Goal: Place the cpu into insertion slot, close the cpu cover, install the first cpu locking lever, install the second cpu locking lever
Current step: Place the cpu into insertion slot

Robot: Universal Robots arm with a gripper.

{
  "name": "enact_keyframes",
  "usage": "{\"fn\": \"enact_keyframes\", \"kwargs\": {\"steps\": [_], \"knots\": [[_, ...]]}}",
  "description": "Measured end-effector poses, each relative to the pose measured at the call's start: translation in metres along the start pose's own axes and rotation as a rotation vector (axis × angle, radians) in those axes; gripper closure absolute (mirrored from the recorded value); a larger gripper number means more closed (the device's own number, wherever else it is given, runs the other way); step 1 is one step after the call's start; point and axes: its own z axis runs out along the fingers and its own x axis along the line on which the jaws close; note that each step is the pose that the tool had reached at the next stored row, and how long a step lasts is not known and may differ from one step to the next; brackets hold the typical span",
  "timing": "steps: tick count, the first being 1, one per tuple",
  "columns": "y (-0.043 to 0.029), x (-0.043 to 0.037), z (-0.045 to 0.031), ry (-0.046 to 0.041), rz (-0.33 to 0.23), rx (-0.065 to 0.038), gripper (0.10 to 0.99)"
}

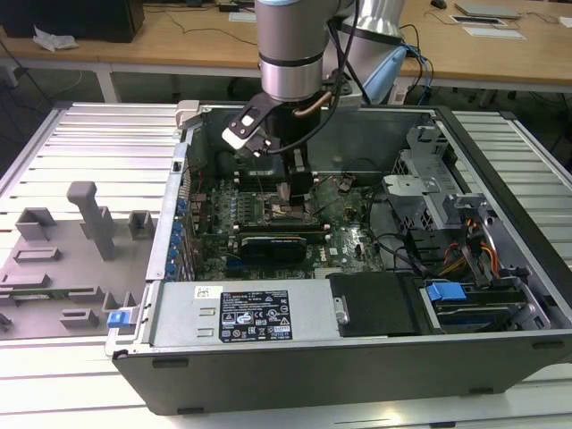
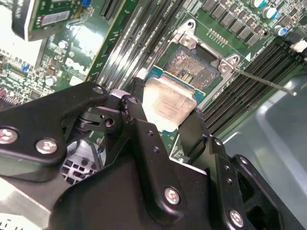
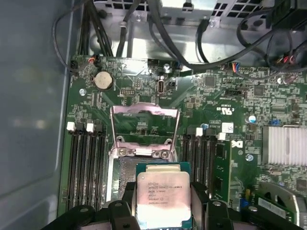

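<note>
Inside the open computer case (image 1: 357, 375), about 10 o'clock from its middle in the exterior view, the gripper (image 3: 163, 199) clamps the cpu (image 3: 160, 189) over the insertion slot (image 3: 125, 171); the cpu cover (image 3: 144, 109) stands raised open.

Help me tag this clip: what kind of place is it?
Probably a robotics lab or workshop: an open computer case sits on a slatted metal table, wooden desks stand behind, and the gripper holds the cpu over its motherboard.
</note>
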Motion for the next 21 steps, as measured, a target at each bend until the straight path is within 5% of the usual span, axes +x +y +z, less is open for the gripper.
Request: {"fn": "enact_keyframes", "kwargs": {"steps": [8,10,12,21], "knots": [[-0.0039,0.0024,0.0072,-0.0006,0.0,-0.008,0.545],[-0.0061,0.0026,0.0083,-0.0017,0.0,-0.029,0.545],[-0.0084,0.0028,0.0098,-0.0024,0.0,-0.039,0.545],[-0.0116,0.0082,0.0206,-0.0044,0.015,-0.04,0.545]]}}
